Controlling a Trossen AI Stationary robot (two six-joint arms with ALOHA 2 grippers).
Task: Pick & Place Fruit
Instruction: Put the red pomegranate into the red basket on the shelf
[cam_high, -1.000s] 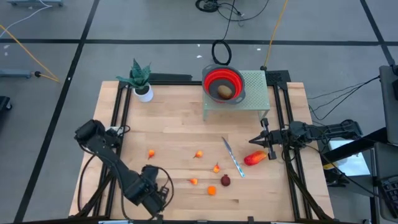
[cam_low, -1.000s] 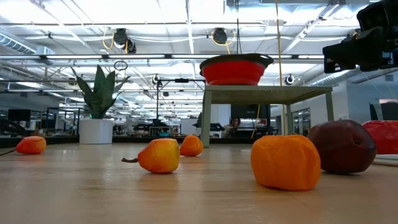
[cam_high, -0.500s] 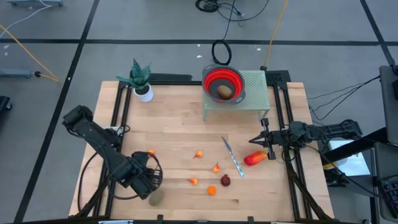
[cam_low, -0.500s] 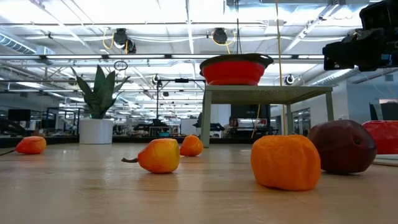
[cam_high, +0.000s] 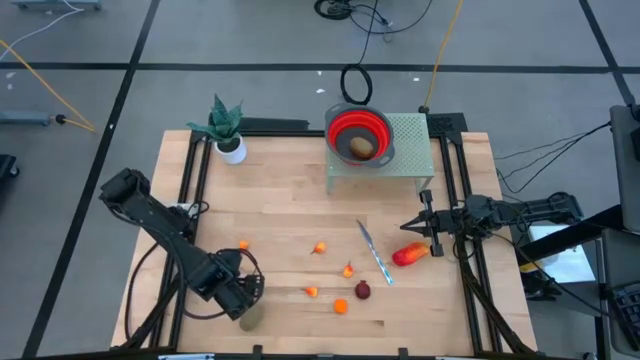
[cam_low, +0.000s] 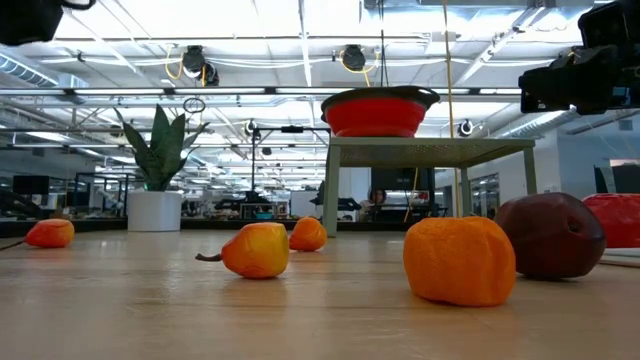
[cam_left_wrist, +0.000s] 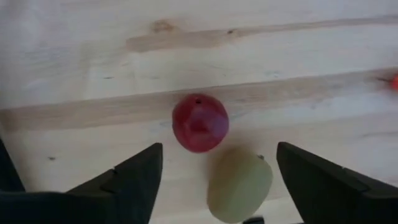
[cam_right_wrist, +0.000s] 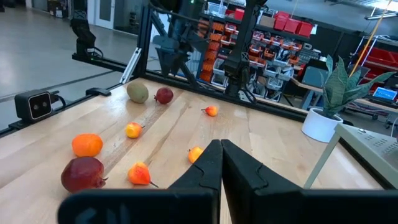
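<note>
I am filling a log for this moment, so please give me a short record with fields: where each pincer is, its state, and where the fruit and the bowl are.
left pincer: open, above the table's front-left corner, over an olive-green fruit and a dark red fruit; holds nothing
right pincer: shut, empty, at the table's right edge
red bowl: on the small raised stand at the back, one olive-brown fruit inside
elongated red-orange fruit: near the right pincer
knife: mid-table
</note>
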